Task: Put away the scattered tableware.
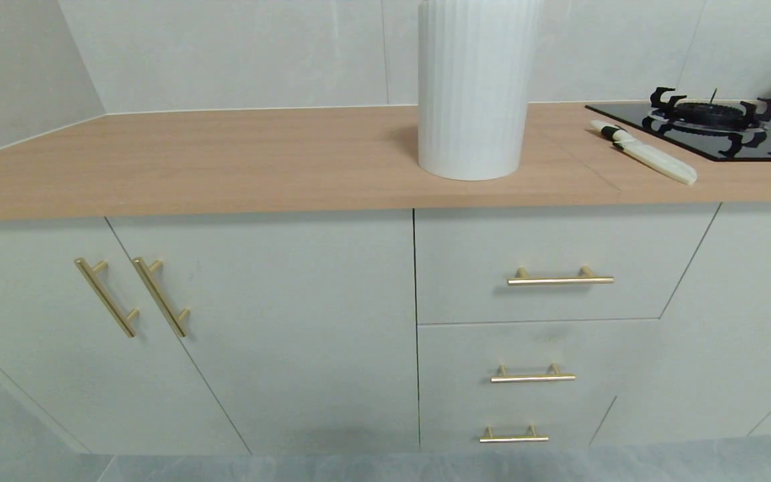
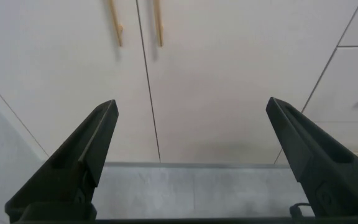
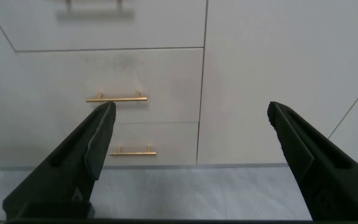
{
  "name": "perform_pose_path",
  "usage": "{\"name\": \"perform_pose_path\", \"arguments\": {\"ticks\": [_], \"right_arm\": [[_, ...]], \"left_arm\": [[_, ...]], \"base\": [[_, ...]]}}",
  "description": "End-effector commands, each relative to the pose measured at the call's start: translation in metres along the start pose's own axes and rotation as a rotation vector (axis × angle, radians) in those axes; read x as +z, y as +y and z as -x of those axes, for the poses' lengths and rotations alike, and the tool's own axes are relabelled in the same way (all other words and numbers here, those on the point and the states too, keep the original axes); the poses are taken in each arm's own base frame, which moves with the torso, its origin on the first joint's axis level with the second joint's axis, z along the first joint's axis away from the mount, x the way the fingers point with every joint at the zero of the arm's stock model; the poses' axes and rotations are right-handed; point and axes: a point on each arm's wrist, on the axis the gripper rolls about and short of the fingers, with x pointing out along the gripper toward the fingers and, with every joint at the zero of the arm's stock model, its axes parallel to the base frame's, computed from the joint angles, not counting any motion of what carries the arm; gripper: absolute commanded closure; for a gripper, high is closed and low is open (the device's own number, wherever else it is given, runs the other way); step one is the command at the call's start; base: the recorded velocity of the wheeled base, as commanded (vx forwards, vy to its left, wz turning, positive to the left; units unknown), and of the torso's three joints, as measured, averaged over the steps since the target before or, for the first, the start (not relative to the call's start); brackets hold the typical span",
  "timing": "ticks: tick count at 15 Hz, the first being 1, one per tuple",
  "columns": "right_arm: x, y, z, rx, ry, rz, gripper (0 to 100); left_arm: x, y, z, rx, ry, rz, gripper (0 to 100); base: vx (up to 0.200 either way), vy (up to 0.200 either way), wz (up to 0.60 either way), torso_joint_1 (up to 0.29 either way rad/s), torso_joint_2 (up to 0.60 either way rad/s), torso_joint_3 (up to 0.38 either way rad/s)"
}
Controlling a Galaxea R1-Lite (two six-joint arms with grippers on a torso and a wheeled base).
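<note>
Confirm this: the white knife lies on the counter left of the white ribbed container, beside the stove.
Wrong side: the white knife lies on the counter right of the white ribbed container, beside the stove. The head view shows it.

Your left gripper (image 2: 191, 106) has its jaws spread wide. Its two dark fingers (image 2: 82, 155) reach forward from the wrist and taper to narrow tips set well apart. Your right gripper (image 3: 191, 107) stands the same way, with its dark fingers (image 3: 79, 155) splayed wide and both tips level with each other.
</note>
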Motion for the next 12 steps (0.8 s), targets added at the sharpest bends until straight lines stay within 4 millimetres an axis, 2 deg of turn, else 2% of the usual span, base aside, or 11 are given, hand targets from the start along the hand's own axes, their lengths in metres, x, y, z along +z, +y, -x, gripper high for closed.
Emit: {"name": "perform_pose_path", "arguments": {"ticks": [1, 2, 12], "right_arm": [[0.0000, 0.0000, -0.0001, 0.001, 0.001, 0.001, 0], [0.0000, 0.0000, -0.0001, 0.001, 0.001, 0.001, 0], [0.0000, 0.0000, -0.0001, 0.001, 0.001, 0.000, 0]], "left_arm": [[0.0001, 0.0000, 0.0000, 0.001, 0.000, 0.000, 0], [0.0001, 0.0000, 0.0000, 0.001, 0.000, 0.000, 0], [0.0001, 0.0000, 0.0000, 0.001, 0.000, 0.001, 0]], "base": [[0.000, 0.000, 0.00, 0.000, 0.00, 0.000], [0.000, 0.000, 0.00, 0.000, 0.00, 0.000], [0.200, 0.000, 0.00, 0.006, 0.00, 0.005]]}}
